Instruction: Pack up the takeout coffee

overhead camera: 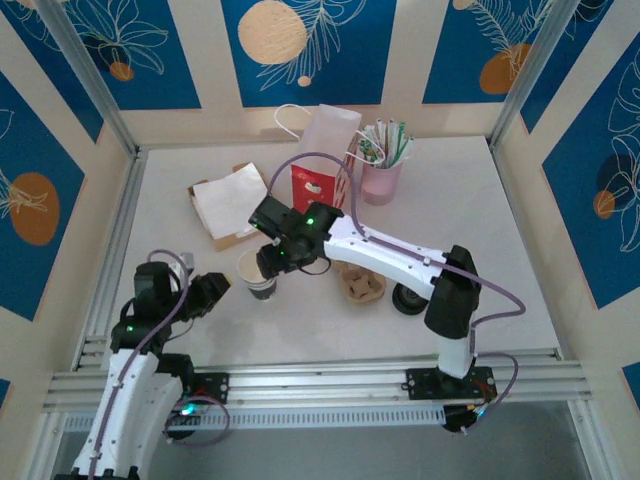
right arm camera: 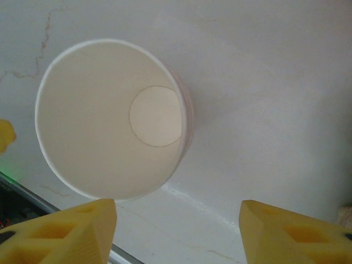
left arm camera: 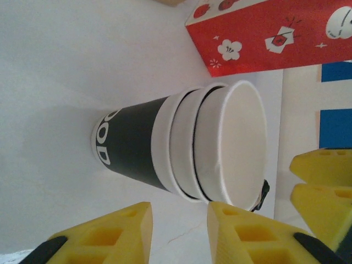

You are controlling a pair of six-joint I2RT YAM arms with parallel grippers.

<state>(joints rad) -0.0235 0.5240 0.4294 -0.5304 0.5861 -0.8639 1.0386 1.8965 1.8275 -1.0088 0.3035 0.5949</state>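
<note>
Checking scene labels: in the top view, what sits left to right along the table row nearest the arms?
left gripper → paper cup → brown cardboard piece → black lid

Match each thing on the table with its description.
Things:
1 paper cup
2 bag
3 lid
4 straws

Descriptions:
A red
B black
C standing in a pink cup
D empty

Pairs: 1-D, 2-A, 3-B, 4-C
</note>
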